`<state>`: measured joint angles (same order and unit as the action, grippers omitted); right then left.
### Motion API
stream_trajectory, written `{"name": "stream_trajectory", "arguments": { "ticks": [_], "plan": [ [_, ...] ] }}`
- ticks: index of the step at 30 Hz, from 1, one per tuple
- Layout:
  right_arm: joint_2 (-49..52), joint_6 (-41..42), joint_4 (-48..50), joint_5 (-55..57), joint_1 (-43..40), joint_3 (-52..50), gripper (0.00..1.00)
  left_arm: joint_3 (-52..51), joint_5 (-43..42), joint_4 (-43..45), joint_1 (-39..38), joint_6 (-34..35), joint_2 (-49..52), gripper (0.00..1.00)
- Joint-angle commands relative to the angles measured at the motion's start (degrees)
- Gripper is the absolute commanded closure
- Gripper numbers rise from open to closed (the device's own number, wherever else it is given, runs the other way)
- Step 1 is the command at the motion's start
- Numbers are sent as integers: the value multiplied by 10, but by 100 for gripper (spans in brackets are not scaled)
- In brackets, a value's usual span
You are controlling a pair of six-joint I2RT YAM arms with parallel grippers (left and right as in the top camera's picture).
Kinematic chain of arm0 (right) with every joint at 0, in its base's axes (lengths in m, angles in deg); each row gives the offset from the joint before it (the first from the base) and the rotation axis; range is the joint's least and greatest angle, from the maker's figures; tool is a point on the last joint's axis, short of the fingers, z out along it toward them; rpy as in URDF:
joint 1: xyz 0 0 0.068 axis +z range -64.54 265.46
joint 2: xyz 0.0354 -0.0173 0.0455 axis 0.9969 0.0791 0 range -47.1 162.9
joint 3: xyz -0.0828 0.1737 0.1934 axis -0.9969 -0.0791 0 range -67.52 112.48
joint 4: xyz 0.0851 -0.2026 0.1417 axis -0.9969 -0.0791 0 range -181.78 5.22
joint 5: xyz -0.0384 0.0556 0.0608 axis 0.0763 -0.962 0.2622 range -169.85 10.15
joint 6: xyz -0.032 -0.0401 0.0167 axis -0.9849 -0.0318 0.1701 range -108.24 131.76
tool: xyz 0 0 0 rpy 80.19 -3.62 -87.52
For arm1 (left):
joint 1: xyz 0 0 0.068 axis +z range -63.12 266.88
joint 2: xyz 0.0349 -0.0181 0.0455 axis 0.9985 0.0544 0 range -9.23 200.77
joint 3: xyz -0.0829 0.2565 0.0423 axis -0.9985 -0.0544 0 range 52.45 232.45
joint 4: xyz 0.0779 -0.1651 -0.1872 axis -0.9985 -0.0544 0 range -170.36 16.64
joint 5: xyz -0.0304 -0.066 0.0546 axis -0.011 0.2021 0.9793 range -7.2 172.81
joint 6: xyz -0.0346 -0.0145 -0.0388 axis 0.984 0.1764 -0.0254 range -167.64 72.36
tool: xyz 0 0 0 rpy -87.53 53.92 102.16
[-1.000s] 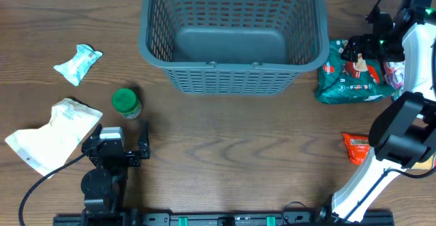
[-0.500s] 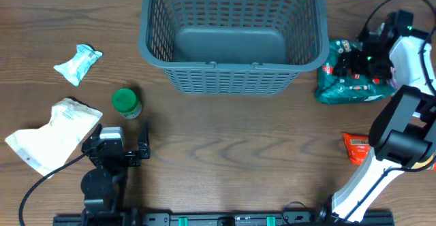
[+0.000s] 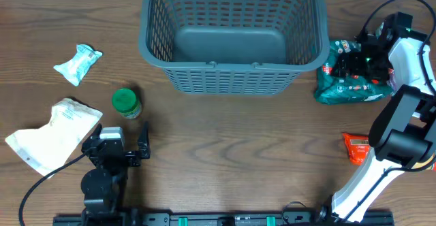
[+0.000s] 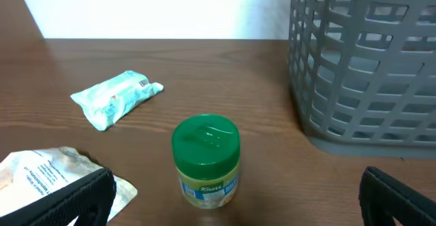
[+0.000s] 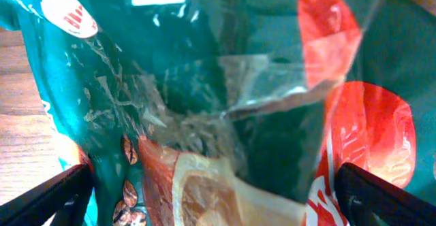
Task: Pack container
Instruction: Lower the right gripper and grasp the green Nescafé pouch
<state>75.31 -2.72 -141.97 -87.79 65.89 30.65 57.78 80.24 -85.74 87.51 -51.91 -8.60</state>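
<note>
L arm [image 3: 101,175] mostly blk w/ blk cable [image 3: 51,172]; R arm [image 3: 360,183] white links, blk joints.

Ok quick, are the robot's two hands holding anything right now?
Left gripper: open, holding nothing.
Right gripper: open over the green bag, not gripping it.

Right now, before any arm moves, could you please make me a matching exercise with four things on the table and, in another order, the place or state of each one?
Things:
1. large dark grey slotted plastic basket
2. small jar with round green lid
3. shiny green foil snack bag
4. crumpled white paper pouch

Places or states:
A. lying at the left edge of the table
B. empty, at the far middle
C. standing upright, left of the basket
D. lying right of the basket

Pairs: 1-B, 2-C, 3-D, 4-A
</note>
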Motion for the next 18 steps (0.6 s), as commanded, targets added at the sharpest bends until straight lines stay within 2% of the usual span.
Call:
{"name": "stream_trajectory", "arguments": {
  "ticks": [1,4,5,6,9,10,11,18],
  "plan": [
    [1,7,-1,-28,5,-8,1,-14,7,-4,-1,5,-4,1],
    [1,8,-4,-28,4,-8,3,-14,7,-4,-1,5,-4,1],
    [1,7,-4,-28,4,-8,11,-14,7,-4,-1,5,-4,1],
    [1,7,-5,-27,3,-8,27,-14,7,-4,-1,5,-4,1],
    [1,9,-10,-7,2,-8,82,-14,7,-4,-1,5,-4,1],
    [1,16,-12,1,2,-9,93,-14,7,-4,-1,5,-4,1],
    [1,22,-15,7,1,-9,99,-14,7,-4,-1,5,-4,1],
    [1,29,-15,9,1,-11,99,-14,7,-4,-1,5,-4,1]
  ]
}}
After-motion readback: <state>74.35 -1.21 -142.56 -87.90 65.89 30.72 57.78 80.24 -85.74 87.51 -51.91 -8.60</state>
